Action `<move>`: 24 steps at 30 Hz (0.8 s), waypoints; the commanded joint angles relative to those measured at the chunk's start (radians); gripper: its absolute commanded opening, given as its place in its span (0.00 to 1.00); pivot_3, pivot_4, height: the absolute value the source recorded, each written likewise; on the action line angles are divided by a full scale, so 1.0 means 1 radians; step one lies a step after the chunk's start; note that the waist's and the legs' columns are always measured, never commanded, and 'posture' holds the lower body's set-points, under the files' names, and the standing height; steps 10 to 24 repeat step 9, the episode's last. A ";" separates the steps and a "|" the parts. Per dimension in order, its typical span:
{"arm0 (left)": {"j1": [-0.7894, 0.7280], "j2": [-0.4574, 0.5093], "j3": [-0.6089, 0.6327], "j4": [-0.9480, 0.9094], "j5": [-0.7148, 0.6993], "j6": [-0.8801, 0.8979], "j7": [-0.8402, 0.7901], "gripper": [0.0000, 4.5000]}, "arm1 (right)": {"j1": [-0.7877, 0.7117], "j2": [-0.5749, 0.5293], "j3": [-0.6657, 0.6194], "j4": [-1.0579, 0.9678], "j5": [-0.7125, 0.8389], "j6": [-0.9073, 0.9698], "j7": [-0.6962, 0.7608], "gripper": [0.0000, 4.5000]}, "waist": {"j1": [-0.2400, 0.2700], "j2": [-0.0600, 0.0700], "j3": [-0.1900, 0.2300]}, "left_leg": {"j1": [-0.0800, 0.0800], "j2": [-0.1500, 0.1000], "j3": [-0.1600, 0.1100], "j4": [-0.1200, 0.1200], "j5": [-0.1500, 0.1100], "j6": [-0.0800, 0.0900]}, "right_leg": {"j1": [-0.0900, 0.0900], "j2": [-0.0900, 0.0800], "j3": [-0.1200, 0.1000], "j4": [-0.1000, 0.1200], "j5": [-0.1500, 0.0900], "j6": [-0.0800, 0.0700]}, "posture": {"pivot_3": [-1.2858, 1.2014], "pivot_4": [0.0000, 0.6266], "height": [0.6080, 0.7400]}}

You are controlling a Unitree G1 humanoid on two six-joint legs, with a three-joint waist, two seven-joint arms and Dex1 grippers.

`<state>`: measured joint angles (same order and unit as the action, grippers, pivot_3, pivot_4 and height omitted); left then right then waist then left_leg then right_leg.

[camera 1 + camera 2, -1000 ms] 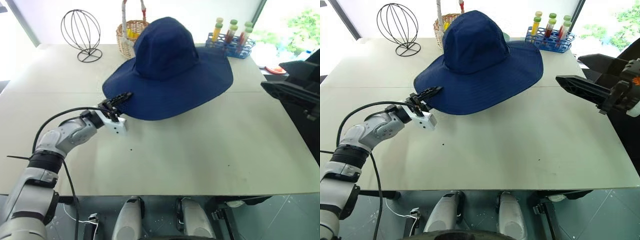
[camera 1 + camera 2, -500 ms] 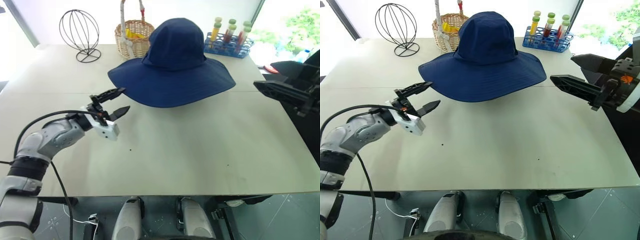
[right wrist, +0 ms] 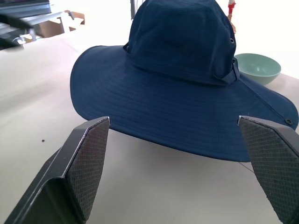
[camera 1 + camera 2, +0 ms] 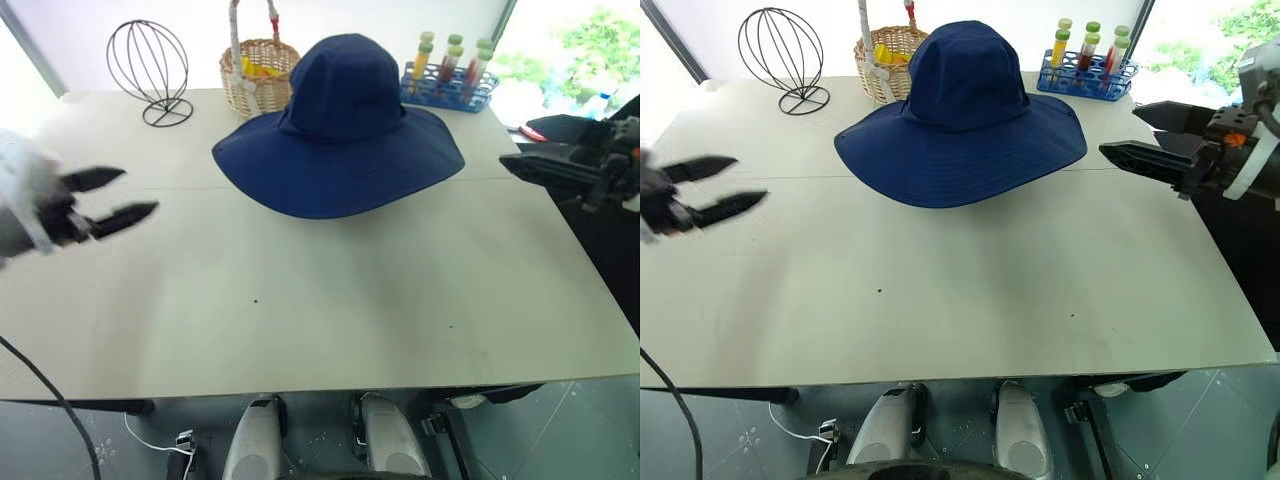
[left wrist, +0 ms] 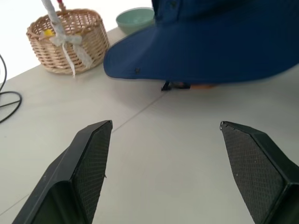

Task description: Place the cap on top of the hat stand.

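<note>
The cap (image 4: 340,130) sits toward the tabletop's (image 4: 330,300) far edge, its crown raised, whatever holds it up hidden beneath; my left gripper (image 4: 115,195), blurred at the left edge, gapes wide; my right gripper (image 4: 1140,135), off the right edge, is spread wide too.

From my seat, the cap (image 4: 962,110) hides whatever props it up. At nine o'clock the left gripper (image 4: 728,184) is motion-blurred, its arm cut by the frame edge.
</note>
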<state>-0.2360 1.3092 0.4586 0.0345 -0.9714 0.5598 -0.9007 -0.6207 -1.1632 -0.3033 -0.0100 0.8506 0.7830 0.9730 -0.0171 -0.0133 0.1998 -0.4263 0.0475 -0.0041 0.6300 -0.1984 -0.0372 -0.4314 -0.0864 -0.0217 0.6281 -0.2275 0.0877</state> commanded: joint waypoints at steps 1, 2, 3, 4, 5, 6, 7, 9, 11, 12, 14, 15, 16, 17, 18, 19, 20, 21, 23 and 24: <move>-0.016 0.075 0.117 0.050 -0.035 0.129 -0.181 0.86 | -0.090 -0.014 0.046 0.067 -0.068 -0.051 0.073 1.00 | -0.003 0.001 0.000 | 0.000 0.000 0.001 -0.001 0.000 0.000 | -0.001 0.000 0.000 0.000 0.000 -0.001 | 0.52 0.24 1.00; -0.007 0.095 0.138 0.052 -0.026 0.153 -0.230 0.86 | -0.109 -0.010 0.062 0.084 -0.086 -0.059 0.092 1.00 | -0.003 0.001 0.000 | -0.001 0.000 0.002 -0.002 0.000 0.000 | -0.003 0.000 0.002 0.000 0.002 -0.003 | 0.52 0.24 1.00; 0.000 0.112 0.155 0.054 -0.010 0.172 -0.267 0.86 | -0.125 -0.006 0.078 0.099 -0.102 -0.067 0.109 1.00 | -0.004 0.001 0.000 | -0.001 0.000 0.003 -0.003 0.000 0.000 | -0.003 0.001 0.002 0.000 0.001 -0.003 | 0.52 0.24 1.00; 0.003 0.123 0.166 0.054 0.006 0.185 -0.289 0.86 | -0.138 -0.001 0.091 0.112 -0.115 -0.073 0.124 1.00 | -0.004 0.001 0.001 | -0.001 0.000 0.003 -0.004 0.000 0.000 | -0.004 0.001 0.003 0.001 0.001 -0.003 | 0.52 0.24 1.00; 0.000 0.129 0.176 0.052 0.019 0.192 -0.303 0.86 | -0.153 0.007 0.102 0.125 -0.127 -0.076 0.136 1.00 | -0.003 0.001 0.001 | -0.001 0.001 0.004 -0.004 0.000 0.000 | -0.006 0.002 0.004 0.001 0.001 -0.003 | 0.52 0.24 1.00; -0.008 0.135 0.186 0.051 0.026 0.208 -0.313 0.86 | -0.167 0.016 0.112 0.135 -0.135 -0.077 0.146 1.00 | -0.003 0.001 0.001 | -0.001 0.001 0.004 -0.004 0.000 0.000 | -0.006 0.003 0.004 0.001 0.001 -0.003 | 0.52 0.24 1.00; -0.018 0.140 0.192 0.048 0.032 0.217 -0.320 0.86 | -0.181 0.028 0.124 0.146 -0.146 -0.082 0.154 1.00 | -0.003 0.001 0.001 | -0.001 0.002 0.004 -0.004 0.000 0.000 | -0.007 0.003 0.005 0.001 0.001 -0.003 | 0.52 0.24 1.00; -0.029 0.148 0.197 0.039 0.056 0.227 -0.334 0.86 | -0.209 0.050 0.143 0.164 -0.168 -0.090 0.165 1.00 | -0.003 0.001 0.001 | -0.001 0.002 0.005 -0.004 0.000 0.000 | -0.007 0.004 0.006 0.002 0.001 -0.003 | 0.52 0.24 1.00; -0.029 0.148 0.197 0.039 0.056 0.227 -0.334 0.86 | -0.209 0.050 0.143 0.164 -0.168 -0.090 0.165 1.00 | -0.003 0.001 0.001 | -0.001 0.002 0.005 -0.004 0.000 0.000 | -0.007 0.004 0.006 0.002 0.001 -0.003 | 0.52 0.24 1.00; -0.029 0.148 0.197 0.039 0.056 0.227 -0.334 0.86 | -0.209 0.050 0.143 0.164 -0.168 -0.090 0.165 1.00 | -0.003 0.001 0.001 | -0.001 0.002 0.005 -0.004 0.000 0.000 | -0.007 0.004 0.006 0.002 0.001 -0.003 | 0.52 0.24 1.00; -0.029 0.148 0.197 0.039 0.056 0.227 -0.334 0.86 | -0.209 0.050 0.143 0.164 -0.168 -0.090 0.165 1.00 | -0.003 0.001 0.001 | -0.001 0.002 0.005 -0.004 0.000 0.000 | -0.007 0.004 0.006 0.002 0.001 -0.003 | 0.52 0.24 1.00; -0.029 0.148 0.197 0.039 0.056 0.227 -0.334 0.86 | -0.209 0.050 0.143 0.164 -0.168 -0.090 0.165 1.00 | -0.003 0.001 0.001 | -0.001 0.002 0.005 -0.004 0.000 0.000 | -0.007 0.004 0.006 0.002 0.001 -0.003 | 0.52 0.24 1.00; -0.029 0.148 0.197 0.039 0.056 0.227 -0.334 0.86 | -0.209 0.050 0.143 0.164 -0.168 -0.090 0.165 1.00 | -0.003 0.001 0.001 | -0.001 0.002 0.005 -0.004 0.000 0.000 | -0.007 0.004 0.006 0.002 0.001 -0.003 | 0.52 0.24 1.00; -0.029 0.148 0.197 0.039 0.056 0.227 -0.334 0.86 | -0.209 0.050 0.143 0.164 -0.168 -0.090 0.165 1.00 | -0.003 0.001 0.001 | -0.001 0.002 0.005 -0.004 0.000 0.000 | -0.007 0.004 0.006 0.002 0.001 -0.003 | 0.52 0.24 1.00; -0.029 0.148 0.197 0.039 0.056 0.227 -0.334 0.86 | -0.209 0.050 0.143 0.164 -0.168 -0.090 0.165 1.00 | -0.003 0.001 0.001 | -0.001 0.002 0.005 -0.004 0.000 0.000 | -0.007 0.004 0.006 0.002 0.001 -0.003 | 0.52 0.24 1.00; -0.029 0.148 0.197 0.039 0.056 0.227 -0.334 0.86 | -0.209 0.050 0.143 0.164 -0.168 -0.090 0.165 1.00 | -0.003 0.001 0.001 | -0.001 0.002 0.005 -0.004 0.000 0.000 | -0.007 0.004 0.006 0.002 0.001 -0.003 | 0.52 0.24 1.00; -0.029 0.148 0.197 0.039 0.056 0.227 -0.334 0.86 | -0.209 0.050 0.143 0.164 -0.168 -0.090 0.165 1.00 | -0.003 0.001 0.001 | -0.001 0.002 0.005 -0.004 0.000 0.000 | -0.007 0.004 0.006 0.002 0.001 -0.003 | 0.52 0.24 1.00; -0.029 0.148 0.197 0.039 0.056 0.227 -0.334 0.86 | -0.209 0.050 0.143 0.164 -0.168 -0.090 0.165 1.00 | -0.003 0.001 0.001 | -0.001 0.002 0.005 -0.004 0.000 0.000 | -0.007 0.004 0.006 0.002 0.001 -0.003 | 0.52 0.24 1.00; -0.029 0.148 0.197 0.039 0.056 0.227 -0.334 0.86 | -0.209 0.050 0.143 0.164 -0.168 -0.090 0.165 1.00 | -0.003 0.001 0.001 | -0.001 0.002 0.005 -0.004 0.000 0.000 | -0.007 0.004 0.006 0.002 0.001 -0.003 | 0.52 0.24 1.00; -0.029 0.148 0.197 0.039 0.056 0.227 -0.334 0.86 | -0.209 0.050 0.143 0.164 -0.168 -0.090 0.165 1.00 | -0.003 0.001 0.001 | -0.001 0.002 0.005 -0.004 0.000 0.000 | -0.007 0.004 0.006 0.002 0.001 -0.003 | 0.52 0.24 1.00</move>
